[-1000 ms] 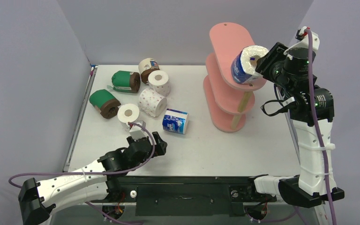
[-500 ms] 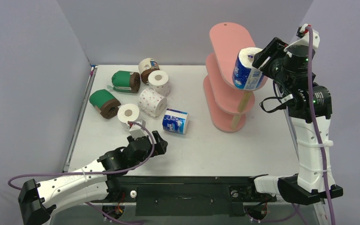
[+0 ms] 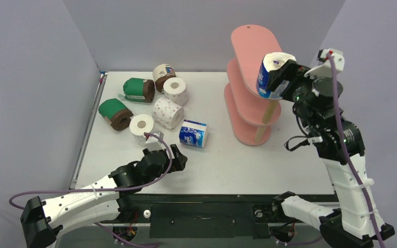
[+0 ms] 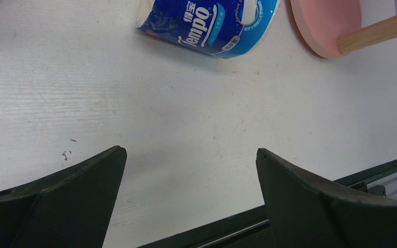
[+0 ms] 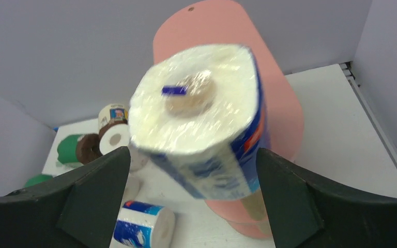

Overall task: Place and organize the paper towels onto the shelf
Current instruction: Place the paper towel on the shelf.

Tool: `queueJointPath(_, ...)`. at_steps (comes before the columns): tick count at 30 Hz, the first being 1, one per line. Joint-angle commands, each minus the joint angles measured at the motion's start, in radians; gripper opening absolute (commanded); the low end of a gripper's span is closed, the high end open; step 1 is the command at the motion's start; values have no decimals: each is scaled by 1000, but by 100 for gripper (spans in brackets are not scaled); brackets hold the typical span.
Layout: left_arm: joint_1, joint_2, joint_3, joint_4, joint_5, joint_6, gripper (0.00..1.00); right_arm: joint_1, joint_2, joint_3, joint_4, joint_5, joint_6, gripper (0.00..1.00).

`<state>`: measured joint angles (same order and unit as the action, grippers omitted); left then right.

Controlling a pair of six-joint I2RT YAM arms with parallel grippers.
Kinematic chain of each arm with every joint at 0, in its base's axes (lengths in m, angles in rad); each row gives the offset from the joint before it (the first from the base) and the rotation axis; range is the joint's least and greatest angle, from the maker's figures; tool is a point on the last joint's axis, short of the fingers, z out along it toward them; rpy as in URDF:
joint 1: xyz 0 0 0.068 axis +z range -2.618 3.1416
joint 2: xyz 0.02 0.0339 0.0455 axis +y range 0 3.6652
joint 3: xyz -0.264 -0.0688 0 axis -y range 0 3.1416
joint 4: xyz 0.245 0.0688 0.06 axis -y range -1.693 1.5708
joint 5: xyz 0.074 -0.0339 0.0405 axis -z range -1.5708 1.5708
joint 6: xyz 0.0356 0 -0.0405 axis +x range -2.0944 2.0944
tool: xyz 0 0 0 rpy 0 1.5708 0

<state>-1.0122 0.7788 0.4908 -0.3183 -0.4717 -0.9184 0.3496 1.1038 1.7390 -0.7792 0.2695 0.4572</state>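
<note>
A blue-white wrapped roll (image 3: 268,77) stands end-up, slightly tilted, on the near end of the top board of the pink shelf (image 3: 250,41). My right gripper (image 3: 283,77) is open around it, with a gap on each side in the right wrist view, where the roll (image 5: 201,113) looks blurred. A second blue-white roll (image 3: 193,133) lies on the table; it is also at the top of the left wrist view (image 4: 209,23). My left gripper (image 3: 177,160) is open and empty, low over bare table (image 4: 188,155) just in front of that roll.
On the table's left lie two green-wrapped brown rolls (image 3: 137,89) (image 3: 113,112), a cream-wrapped one (image 3: 163,75) and three white ones, one of them pink-dotted. The shelf's two lower boards (image 3: 248,111) carry nothing. Grey walls close in the back and sides.
My right gripper has opened and let go of the blue-white roll, which was already standing, tilted, on the top board. The right arm shifted a little. The left arm barely moved.
</note>
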Motion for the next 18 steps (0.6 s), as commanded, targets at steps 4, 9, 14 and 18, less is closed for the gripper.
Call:
queueJointPath(4, 9, 18, 15, 60, 33, 19, 97, 222, -224, -320, 297, 251, -250, 92)
queueJointPath(9, 10, 9, 6, 61, 36, 11, 97, 219, -256, -370, 277, 293, -223, 94)
queueJointPath(14, 10, -7, -2, 54, 35, 7, 97, 179, -235, -378, 272, 304, -190, 94)
queueJointPath(18, 11, -23, -10, 46, 37, 3, 97, 59, -197, -368, 283, 165, -157, 94)
